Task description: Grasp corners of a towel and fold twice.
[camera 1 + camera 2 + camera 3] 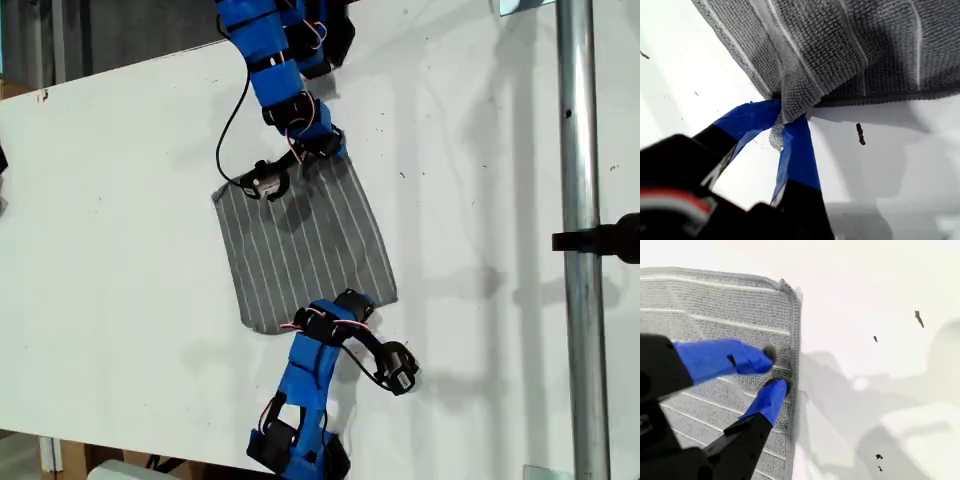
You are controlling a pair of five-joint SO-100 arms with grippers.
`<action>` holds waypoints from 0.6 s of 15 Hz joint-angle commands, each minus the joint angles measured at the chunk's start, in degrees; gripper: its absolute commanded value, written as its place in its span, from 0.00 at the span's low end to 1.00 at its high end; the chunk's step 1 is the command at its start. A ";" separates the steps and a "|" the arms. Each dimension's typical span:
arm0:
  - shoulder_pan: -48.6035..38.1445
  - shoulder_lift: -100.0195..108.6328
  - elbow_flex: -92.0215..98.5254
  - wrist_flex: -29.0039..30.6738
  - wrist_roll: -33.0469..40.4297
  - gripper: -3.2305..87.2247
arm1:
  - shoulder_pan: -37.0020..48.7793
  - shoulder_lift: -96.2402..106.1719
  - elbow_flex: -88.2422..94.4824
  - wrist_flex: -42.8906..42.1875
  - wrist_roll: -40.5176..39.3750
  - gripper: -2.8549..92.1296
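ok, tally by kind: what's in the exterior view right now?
Towels: 1, the grey striped towel
Robot arms: 2, with my first gripper pinching a towel corner and my second gripper over the towel's edge
Metal poles: 1, the pole at the exterior view's right
Tables: 1, the white table
Total: 5

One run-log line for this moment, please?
my first gripper: shut on towel | my second gripper: open over towel edge | towel: unfolded

the towel [300, 250] lies on the table [120, 220], an arm at each of two opposite edges.
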 commanded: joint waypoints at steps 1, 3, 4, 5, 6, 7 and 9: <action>0.18 2.72 -6.15 3.25 -0.18 0.00 | -0.44 2.46 -0.35 -0.79 0.44 0.03; -0.79 6.06 -14.06 9.93 1.41 0.00 | -0.44 2.46 -0.26 -0.88 0.53 0.03; -1.41 11.07 -13.71 10.90 2.20 0.00 | -0.44 2.55 -0.26 -0.88 0.53 0.03; -1.93 15.64 -13.62 12.13 2.99 0.00 | -0.44 2.55 -0.26 -0.88 0.53 0.03; -2.29 19.86 -13.01 12.39 3.78 0.00 | -0.35 2.55 -0.26 -0.88 0.53 0.03; -2.37 22.59 -12.39 12.30 4.04 0.00 | -0.26 2.55 -0.26 -0.88 0.53 0.03; -1.49 23.64 -12.57 11.51 3.69 0.02 | -0.18 2.55 -0.26 -0.88 0.53 0.03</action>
